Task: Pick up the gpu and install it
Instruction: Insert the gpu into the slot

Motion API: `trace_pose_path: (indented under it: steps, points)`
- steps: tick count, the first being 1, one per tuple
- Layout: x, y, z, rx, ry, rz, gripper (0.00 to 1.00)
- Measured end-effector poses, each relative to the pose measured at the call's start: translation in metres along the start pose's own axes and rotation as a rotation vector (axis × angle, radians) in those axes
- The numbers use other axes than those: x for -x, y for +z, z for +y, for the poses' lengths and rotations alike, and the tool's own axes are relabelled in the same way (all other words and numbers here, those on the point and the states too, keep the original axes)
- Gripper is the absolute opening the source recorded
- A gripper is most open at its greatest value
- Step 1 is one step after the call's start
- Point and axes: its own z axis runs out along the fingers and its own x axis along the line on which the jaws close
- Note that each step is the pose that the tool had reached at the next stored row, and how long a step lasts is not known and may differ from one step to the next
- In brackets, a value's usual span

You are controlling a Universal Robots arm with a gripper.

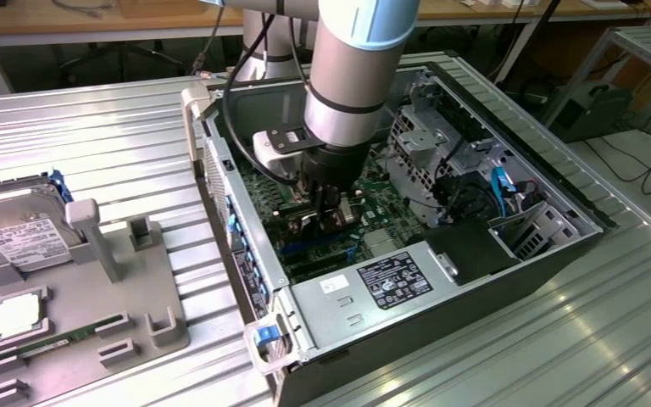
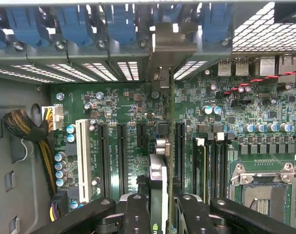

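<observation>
The black two-fingered gripper [image 2: 157, 209] is clenched on the gpu [image 2: 160, 146], a flat green circuit card with a silver metal end bracket, held edge-on so that the wrist view looks straight down its thin top edge. In the exterior view the gripper [image 1: 331, 222] sits deep inside the open dark-grey computer case [image 1: 552, 254], with the card between its fingers just above the green motherboard [image 1: 388, 208].

The step in hand appears to be the install itself: pickup is done and the card hangs over the row of long black expansion slots [image 2: 122, 156], its bracket reaching toward the silver perforated rear slot covers [image 2: 104, 70]. Whether the card edge has seated in a slot cannot be told.

Seating likely calls for a straight, even push with the edge aligned to one slot.

In the exterior view, at roughly nine o'clock from the case, a grey parts fixture [image 1: 88, 314] carries a silver boxy hard drive [image 1: 20, 233].
</observation>
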Motion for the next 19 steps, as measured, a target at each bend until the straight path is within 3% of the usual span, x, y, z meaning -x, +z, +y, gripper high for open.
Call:
trace_pose_path:
  steps: [19]
  points:
    - [0.0037, 0.0001, -0.0001, 0.0002, -0.013, 0.0, 0.27]
